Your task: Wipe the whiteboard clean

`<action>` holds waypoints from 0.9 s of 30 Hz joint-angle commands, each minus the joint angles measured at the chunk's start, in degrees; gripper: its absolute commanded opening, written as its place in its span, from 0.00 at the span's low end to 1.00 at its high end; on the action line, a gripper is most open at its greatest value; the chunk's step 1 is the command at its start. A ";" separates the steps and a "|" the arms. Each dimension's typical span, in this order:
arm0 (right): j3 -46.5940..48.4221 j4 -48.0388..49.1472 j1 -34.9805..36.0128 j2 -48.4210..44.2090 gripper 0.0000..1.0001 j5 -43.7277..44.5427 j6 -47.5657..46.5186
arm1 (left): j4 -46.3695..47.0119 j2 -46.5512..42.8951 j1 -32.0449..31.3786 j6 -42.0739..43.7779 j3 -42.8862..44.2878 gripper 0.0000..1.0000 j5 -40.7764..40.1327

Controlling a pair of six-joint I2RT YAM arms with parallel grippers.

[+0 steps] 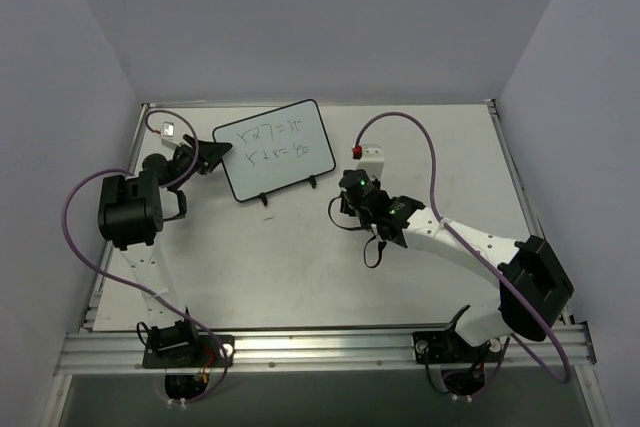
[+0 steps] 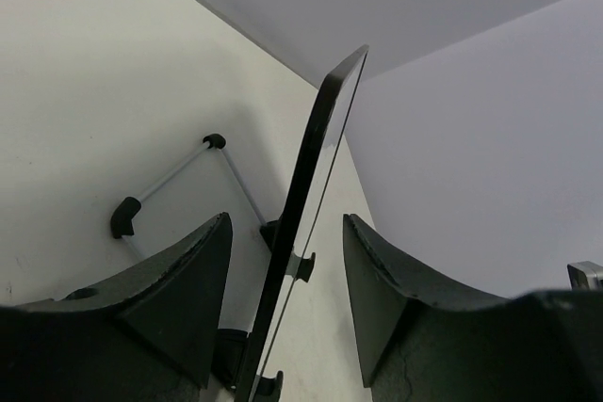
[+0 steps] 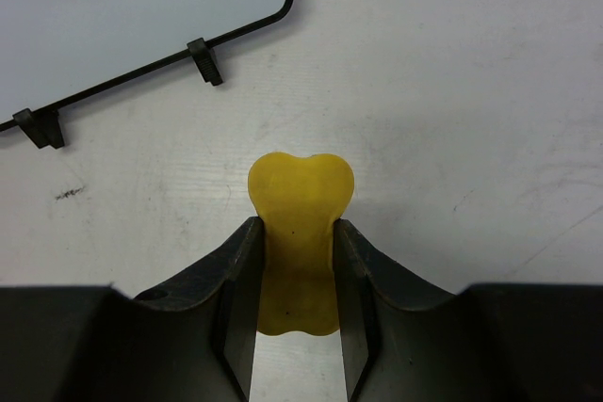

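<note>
- Between the right claw's [image 3: 297,233] fingers sits the yellow eraser block [image 3: 300,190], pinched tight; it is near the feet of the whiteboard [image 3: 122,16], which stands just left of centre near the back of the desk [image 3: 452,91], its writing unwiped;
- left claw [image 2: 285,223] gapes wide, straddling the whiteboard's side edge, apparently not touching;
- judged step: steadying before wiping; next, clamp that edge, then press the block onto the writing.

Your left arm [image 1: 130,212], at 9 o'clock, is white and black; so is your right arm [image 1: 460,242]. Both carry purple cables [image 1: 67,215].
</note>
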 commanded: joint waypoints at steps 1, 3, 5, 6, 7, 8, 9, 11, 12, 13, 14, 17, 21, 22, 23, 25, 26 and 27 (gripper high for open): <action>2.76 0.06 0.08 0.64 0.10 2.43 -0.68 | 16.60 -1.71 0.94 0.64 -0.73 0.59 0.02; 3.11 0.06 0.08 1.08 0.10 2.43 -0.77 | 16.69 -1.79 1.12 0.72 -0.73 0.59 0.11; 3.28 0.06 0.08 1.43 0.10 2.43 -0.86 | 16.69 -1.88 1.21 0.90 -0.64 0.56 0.46; 3.46 0.15 0.08 1.61 0.10 2.43 -0.95 | 16.60 -1.97 1.29 0.90 -0.64 0.55 0.46; 3.63 0.24 0.08 1.79 0.10 2.51 -1.04 | 16.68 -1.88 1.21 0.90 -0.55 0.55 0.72; 3.81 0.15 0.08 2.22 0.10 2.52 -1.04 | 16.69 -1.80 1.21 0.90 -0.38 0.52 0.90; 4.16 0.15 0.08 2.40 0.10 2.52 -1.12 | 16.69 -1.71 1.29 0.99 -0.20 0.51 0.99; 4.69 0.15 0.08 3.10 0.10 2.52 -1.39 | 16.69 -1.36 1.30 0.99 0.15 0.50 1.51; 4.95 0.24 0.08 3.37 0.10 2.43 -1.48 | 16.69 -1.27 1.47 0.99 0.15 0.47 1.60; 5.74 0.15 0.08 3.72 0.10 2.34 -1.65 | 16.69 -1.27 1.47 1.07 0.15 0.47 1.69; 6.09 0.15 0.08 4.33 0.10 2.17 -1.83 | 16.69 -1.18 1.47 1.34 0.15 0.47 1.95; 7.85 0.76 0.08 5.74 0.10 2.08 -2.35 | 16.77 -0.92 1.47 1.69 0.15 0.44 2.30; 10.40 3.05 -0.45 8.37 0.10 1.11 -3.67 | 16.69 -0.74 1.47 2.39 0.06 0.41 2.57; 11.01 4.01 -0.45 9.08 0.10 0.76 -3.93 | 16.69 -0.65 1.47 2.48 0.06 0.39 2.66; 12.32 4.54 -0.54 10.65 0.10 0.76 -4.37 | 16.69 -0.65 1.38 2.66 -0.02 0.38 2.74; 13.39 6.73 -0.80 12.33 0.09 -0.03 -4.73 | 16.69 -0.57 1.38 2.92 0.06 0.37 3.09; 13.91 7.53 -1.06 13.99 0.09 -0.38 -4.90 | 16.69 -0.56 1.30 3.18 -0.02 0.35 3.18; 14.70 8.58 -1.50 14.79 0.09 -0.91 -5.34 | 16.69 -0.56 1.38 3.27 -0.02 0.35 3.18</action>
